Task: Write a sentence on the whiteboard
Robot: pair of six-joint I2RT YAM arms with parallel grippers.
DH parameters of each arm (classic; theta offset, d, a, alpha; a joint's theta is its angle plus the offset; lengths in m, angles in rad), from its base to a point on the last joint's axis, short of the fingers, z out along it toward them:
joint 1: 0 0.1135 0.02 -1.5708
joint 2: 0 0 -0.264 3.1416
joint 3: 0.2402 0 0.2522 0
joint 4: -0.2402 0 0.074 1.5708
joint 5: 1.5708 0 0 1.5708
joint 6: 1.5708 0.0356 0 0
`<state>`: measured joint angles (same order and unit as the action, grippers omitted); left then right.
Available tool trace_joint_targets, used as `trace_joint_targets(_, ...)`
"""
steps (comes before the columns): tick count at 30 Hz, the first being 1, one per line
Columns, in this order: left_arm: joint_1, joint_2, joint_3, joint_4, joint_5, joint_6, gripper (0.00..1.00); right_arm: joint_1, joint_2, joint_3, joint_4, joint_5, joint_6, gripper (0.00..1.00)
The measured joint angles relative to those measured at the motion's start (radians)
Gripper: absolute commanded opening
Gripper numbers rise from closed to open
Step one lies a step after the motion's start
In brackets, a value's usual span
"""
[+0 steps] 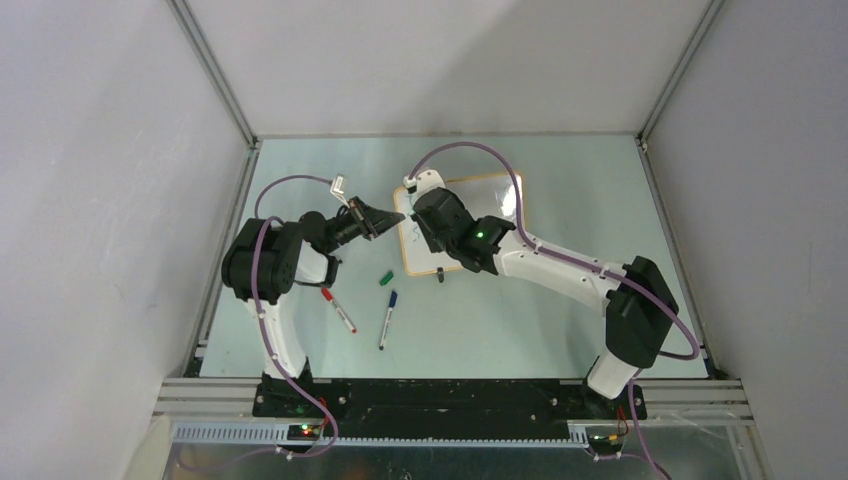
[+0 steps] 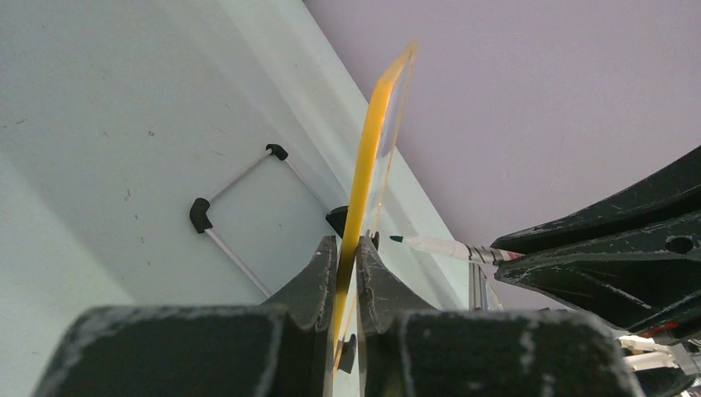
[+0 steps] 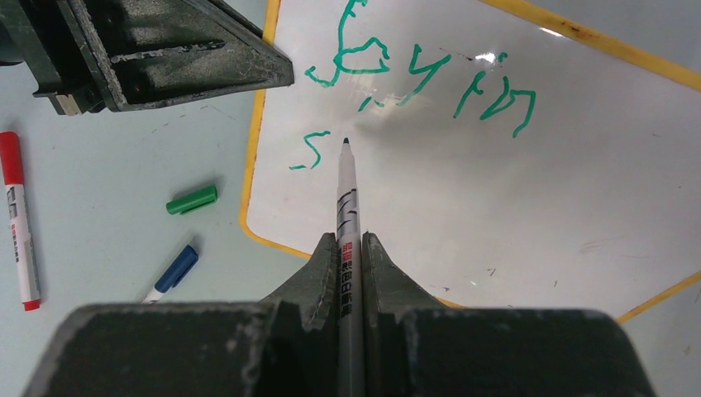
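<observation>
The whiteboard (image 1: 492, 200) is held up above the table, white with an orange-tan frame. My left gripper (image 1: 384, 222) is shut on its left edge; in the left wrist view the frame (image 2: 368, 165) runs edge-on between my fingers. My right gripper (image 3: 350, 241) is shut on a green marker (image 3: 345, 198), its tip just above the board beside a small green "s" (image 3: 309, 152). The sentence (image 3: 413, 78) shows as green words "Joy in" on the top line. The marker tip also shows in the left wrist view (image 2: 430, 245). In the top view my right gripper (image 1: 432, 225) is over the board's left part.
A green cap (image 1: 386, 277), a blue marker (image 1: 388, 318) and a red marker (image 1: 338, 310) lie on the table in front of the board. A small metal stand (image 2: 236, 194) lies beneath the board. Grey walls enclose the table.
</observation>
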<state>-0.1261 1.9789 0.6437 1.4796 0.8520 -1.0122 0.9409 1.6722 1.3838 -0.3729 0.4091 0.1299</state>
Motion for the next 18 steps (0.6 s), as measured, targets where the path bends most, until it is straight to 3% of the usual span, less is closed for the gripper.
trace_joint_targets(18,0.000,0.000,0.000,0.000,0.000,0.000,0.00,-0.003,0.045,-0.002,-0.016,-0.007,0.001,0.00)
